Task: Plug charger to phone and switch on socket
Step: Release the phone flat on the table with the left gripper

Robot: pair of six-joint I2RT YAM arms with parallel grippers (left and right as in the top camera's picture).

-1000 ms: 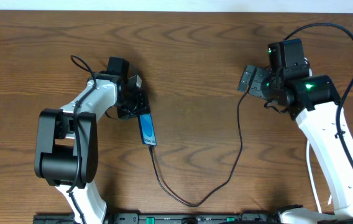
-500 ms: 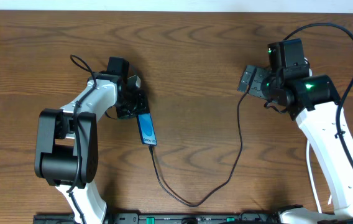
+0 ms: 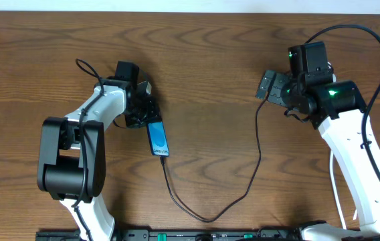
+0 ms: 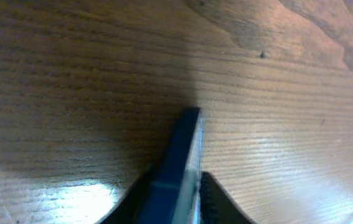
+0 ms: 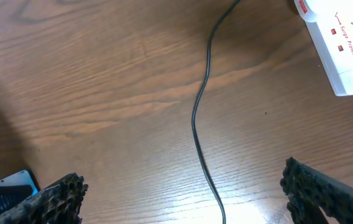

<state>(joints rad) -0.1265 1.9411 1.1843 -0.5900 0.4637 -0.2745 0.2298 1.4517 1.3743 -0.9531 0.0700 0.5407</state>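
Note:
The phone [image 3: 158,138] lies left of centre with its blue screen up. In the left wrist view the phone [image 4: 179,162] runs between the dark fingers [image 4: 217,199], which are opening. My left gripper [image 3: 148,119] is letting go of its upper end. The charger [image 3: 243,194], a thin black cable, sits plugged into the phone's lower end and loops right. The charger [image 5: 196,124] lies on the table, well below the wide-open fingers of my right gripper [image 5: 183,180]. The white socket [image 5: 344,43] with red marks shows at the upper right of the right wrist view. Overhead, the right arm [image 3: 310,94] covers it.
A thick black robot cable [image 3: 370,40] arcs over the right arm at the back right. The left arm's base [image 3: 129,234] stands at the front left. A dark rail [image 3: 197,235] runs along the table's front edge.

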